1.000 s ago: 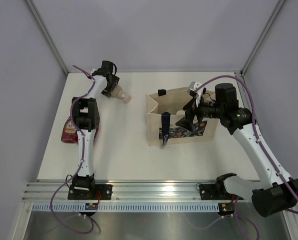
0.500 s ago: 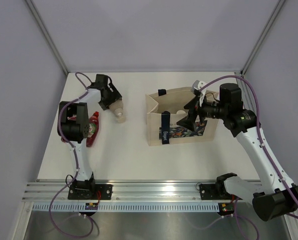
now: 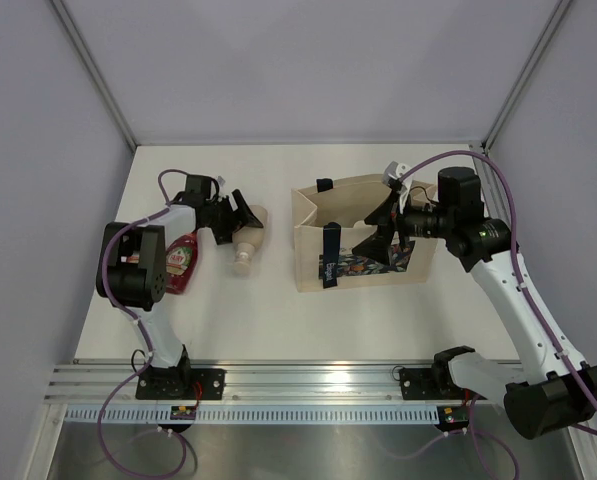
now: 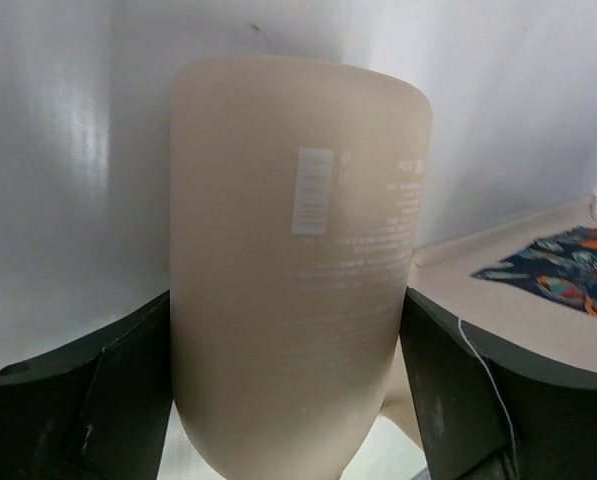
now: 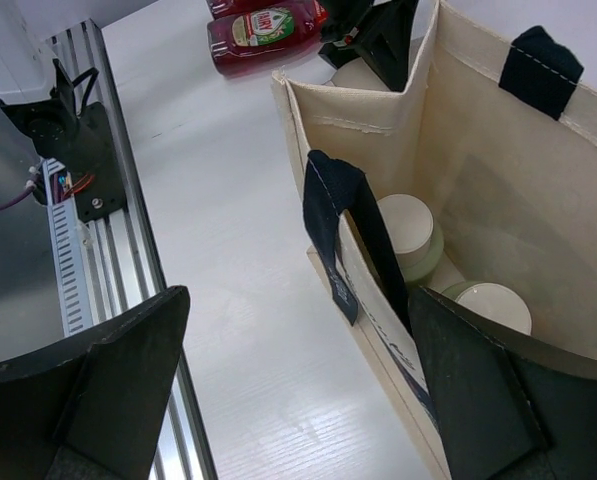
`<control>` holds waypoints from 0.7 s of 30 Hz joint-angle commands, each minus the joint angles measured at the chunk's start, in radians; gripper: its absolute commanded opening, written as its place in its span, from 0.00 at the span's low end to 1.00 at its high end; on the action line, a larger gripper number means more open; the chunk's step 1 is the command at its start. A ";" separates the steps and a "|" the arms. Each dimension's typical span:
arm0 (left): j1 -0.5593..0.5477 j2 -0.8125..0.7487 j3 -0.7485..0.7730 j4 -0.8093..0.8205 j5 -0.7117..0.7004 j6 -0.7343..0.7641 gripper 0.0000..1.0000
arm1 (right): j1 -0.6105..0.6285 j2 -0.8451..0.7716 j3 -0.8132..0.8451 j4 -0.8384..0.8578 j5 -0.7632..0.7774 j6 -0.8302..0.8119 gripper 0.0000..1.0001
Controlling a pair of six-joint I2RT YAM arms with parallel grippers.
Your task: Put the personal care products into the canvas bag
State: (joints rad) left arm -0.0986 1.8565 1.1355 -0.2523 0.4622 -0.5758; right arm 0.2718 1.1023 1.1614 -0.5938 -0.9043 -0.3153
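My left gripper is shut on the beige pump bottle, which lies out to the bag's left; its body fills the left wrist view between both fingers. A red squeeze bottle lies on the table beside the left arm and also shows as a red bottle in the right wrist view. The cream canvas bag stands open at centre right. Two pale cylinders with white caps stand inside it. My right gripper hovers open over the bag's front wall, holding nothing.
The bag's navy handle hangs over its front wall, the floral panel showing to the right of the held bottle. An aluminium rail runs along the near edge. Grey walls close in the table on three sides.
My left gripper has swung from the far left corner nearer and rightward, carrying the beige bottle toward the bag. The red bottle is now uncovered beside the arm. The right arm has barely moved.
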 commanded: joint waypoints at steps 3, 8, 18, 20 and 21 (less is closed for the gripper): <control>0.011 -0.100 -0.037 0.212 0.266 -0.054 0.00 | -0.006 0.005 -0.002 0.023 -0.051 0.024 0.99; 0.033 -0.076 -0.100 0.440 0.439 -0.255 0.00 | -0.006 0.016 0.004 0.017 -0.054 0.027 1.00; 0.062 -0.062 -0.203 0.902 0.540 -0.640 0.00 | -0.006 0.044 0.015 0.023 -0.082 0.036 0.99; 0.062 -0.059 -0.218 1.007 0.544 -0.723 0.00 | -0.003 0.059 0.018 0.035 -0.100 0.051 0.99; 0.062 -0.053 -0.224 1.045 0.550 -0.755 0.00 | 0.009 0.067 0.024 0.046 -0.097 0.062 0.99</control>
State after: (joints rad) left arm -0.0429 1.8347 0.9077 0.4530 0.8856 -1.1381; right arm 0.2722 1.1519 1.1564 -0.5922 -0.9588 -0.2836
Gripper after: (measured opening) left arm 0.816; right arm 0.990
